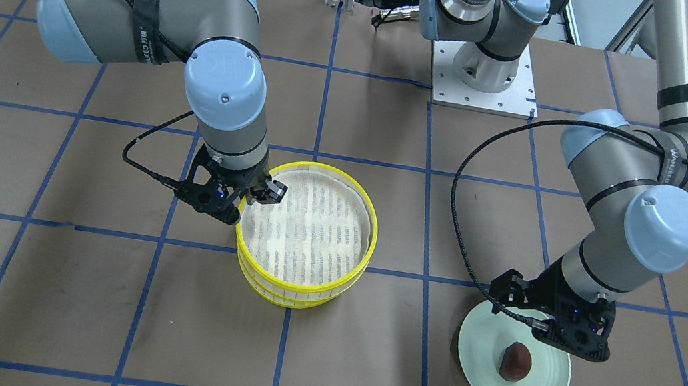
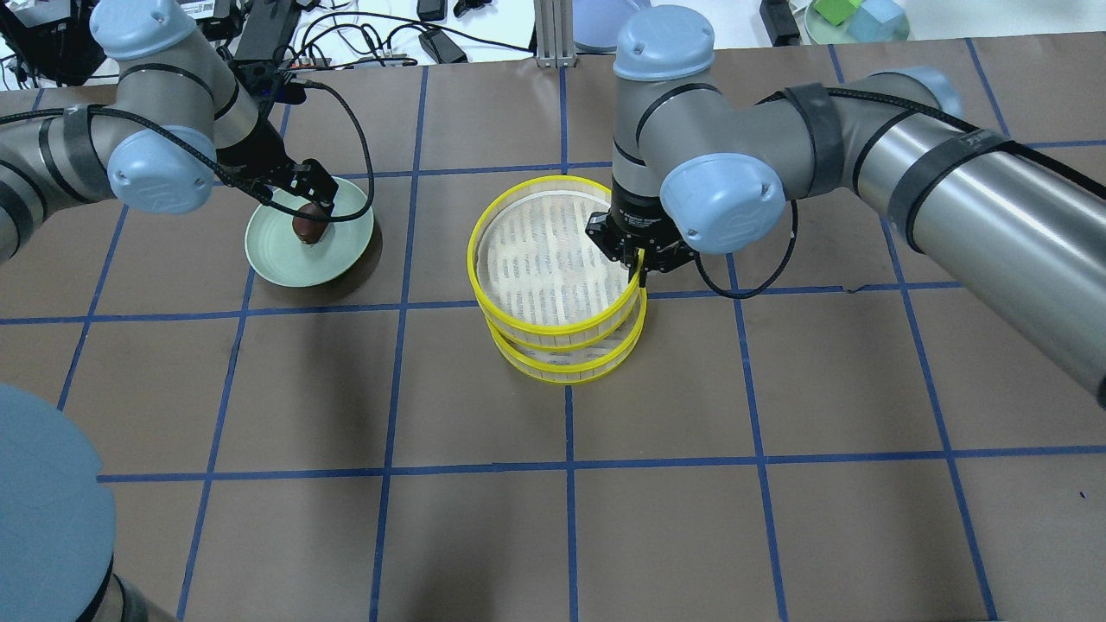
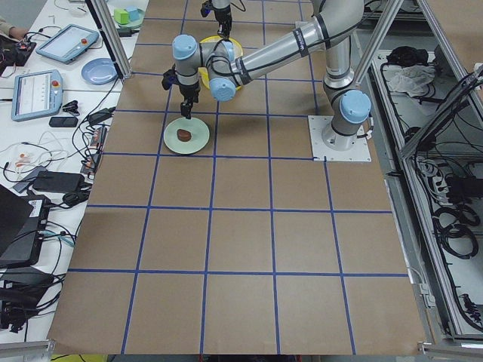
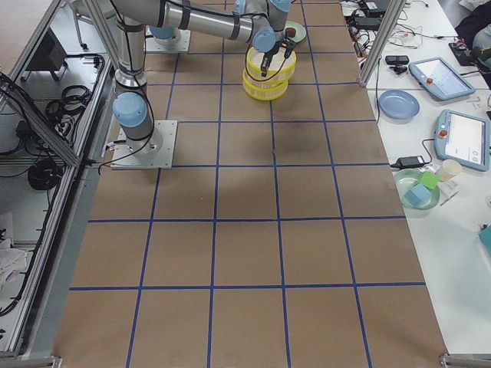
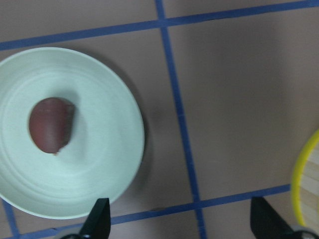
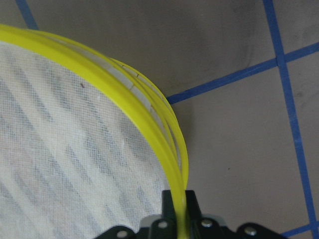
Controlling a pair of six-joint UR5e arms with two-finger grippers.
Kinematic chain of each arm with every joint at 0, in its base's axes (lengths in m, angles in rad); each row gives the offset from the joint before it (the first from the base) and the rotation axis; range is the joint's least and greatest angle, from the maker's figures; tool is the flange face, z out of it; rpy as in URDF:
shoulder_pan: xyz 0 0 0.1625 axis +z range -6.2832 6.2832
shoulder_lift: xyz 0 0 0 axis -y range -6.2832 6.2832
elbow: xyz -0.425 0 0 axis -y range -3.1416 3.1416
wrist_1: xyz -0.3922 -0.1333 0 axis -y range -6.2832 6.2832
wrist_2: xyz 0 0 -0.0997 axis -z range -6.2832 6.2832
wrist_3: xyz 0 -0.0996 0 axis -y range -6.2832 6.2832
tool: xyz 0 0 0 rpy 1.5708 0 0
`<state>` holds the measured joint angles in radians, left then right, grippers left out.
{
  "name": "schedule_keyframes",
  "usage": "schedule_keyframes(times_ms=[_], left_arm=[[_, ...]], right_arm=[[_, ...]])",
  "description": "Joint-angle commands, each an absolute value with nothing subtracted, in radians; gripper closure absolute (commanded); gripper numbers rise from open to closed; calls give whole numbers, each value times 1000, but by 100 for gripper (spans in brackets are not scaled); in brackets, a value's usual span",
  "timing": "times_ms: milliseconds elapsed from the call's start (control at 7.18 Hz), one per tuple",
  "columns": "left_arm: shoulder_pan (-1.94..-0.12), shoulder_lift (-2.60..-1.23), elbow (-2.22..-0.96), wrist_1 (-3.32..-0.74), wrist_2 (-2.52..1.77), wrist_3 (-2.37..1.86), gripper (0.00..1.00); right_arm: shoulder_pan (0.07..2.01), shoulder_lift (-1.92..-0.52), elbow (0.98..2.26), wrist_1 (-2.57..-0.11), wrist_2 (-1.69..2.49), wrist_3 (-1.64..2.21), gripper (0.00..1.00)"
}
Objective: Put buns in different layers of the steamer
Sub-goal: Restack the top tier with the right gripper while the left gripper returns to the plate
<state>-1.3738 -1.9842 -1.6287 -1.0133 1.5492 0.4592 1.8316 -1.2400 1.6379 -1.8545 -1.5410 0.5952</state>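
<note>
Two yellow-rimmed steamer layers are stacked mid-table, the upper layer [image 1: 305, 228] slightly offset over the lower layer [image 1: 289, 298]. My right gripper [image 2: 641, 269] is shut on the upper layer's yellow rim [image 6: 124, 99], which runs between the gripper [image 6: 178, 199] jaws in the right wrist view. The upper layer's white liner is bare. The dark reddish-brown bun [image 1: 515, 362] lies on the pale green plate [image 1: 492, 382]. My left gripper [image 5: 182, 221] is open and empty, above the plate's edge, with the bun [image 5: 51, 125] off to one side. The cream-white bun is hidden.
The left arm's mounting plate [image 1: 484, 81] is bolted to the table behind the steamer. A black cable [image 1: 472, 191] loops from the left wrist over the table. A dish of coloured blocks [image 2: 855, 17] and electronics lie beyond the far edge.
</note>
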Motion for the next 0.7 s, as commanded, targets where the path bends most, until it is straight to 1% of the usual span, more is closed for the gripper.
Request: schedule_keyframes(times_ms=[0, 278, 418, 557], left_arm=[[-1361, -2086, -1626, -828, 1566, 495, 0], [-1361, -2156, -1626, -740, 1560, 495, 0], [-1361, -2180, -1626, -739, 1569, 492, 2], [-1361, -2184, -1626, -745, 1572, 498, 48]], right_arm=[[1839, -1223, 1638, -1864, -1548, 560, 100], [1836, -1207, 1647, -1864, -1591, 470, 100], [1835, -1207, 1649, -1864, -1589, 468, 100], [1835, -1206, 1654, -1861, -1591, 466, 100]])
